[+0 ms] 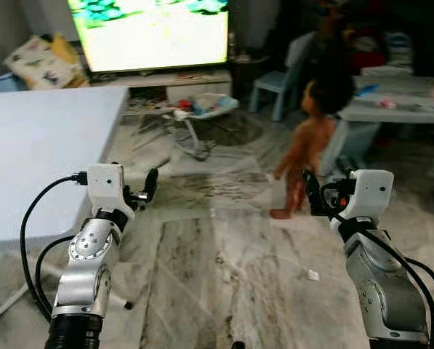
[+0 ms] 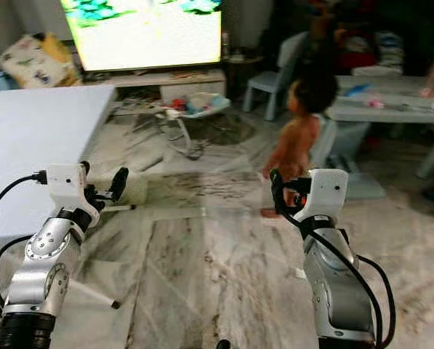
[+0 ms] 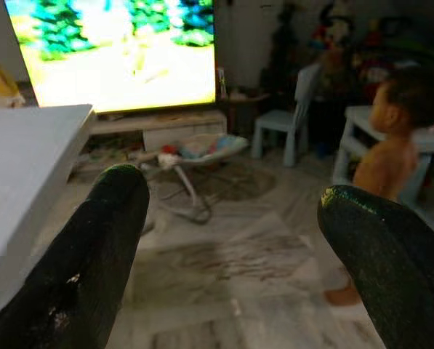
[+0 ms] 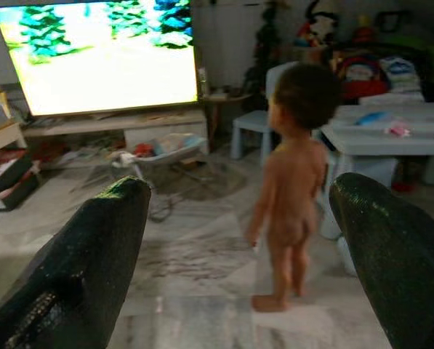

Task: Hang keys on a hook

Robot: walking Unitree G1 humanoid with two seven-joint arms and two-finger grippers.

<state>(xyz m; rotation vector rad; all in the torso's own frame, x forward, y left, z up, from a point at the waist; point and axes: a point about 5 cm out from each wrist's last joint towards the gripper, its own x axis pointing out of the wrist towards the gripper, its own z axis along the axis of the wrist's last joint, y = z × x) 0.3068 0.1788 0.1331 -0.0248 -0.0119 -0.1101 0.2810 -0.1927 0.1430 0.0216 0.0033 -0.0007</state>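
Keys and hook are yet to be found. Both the left gripper (image 1: 150, 185) and right gripper (image 1: 312, 190) hover with jaws wide apart, empty. Best scan slowly, steering well clear of the person (image 1: 312, 138) standing ahead by the right.

Open marbled stone floor (image 1: 217, 269) is seen directly ahead between the two raised arms, with room to pass. The left side is blocked by a broad white table top (image 1: 35, 145), just beside the left gripper (image 1: 145, 190). Ahead of the right gripper (image 1: 311, 195), the way is occupied by a standing person (image 1: 311, 138). Farther back, passage is closed by a baby bouncer seat (image 1: 202, 113), a low television stand (image 1: 173, 81) and a pale blue plastic chair (image 1: 282, 80).
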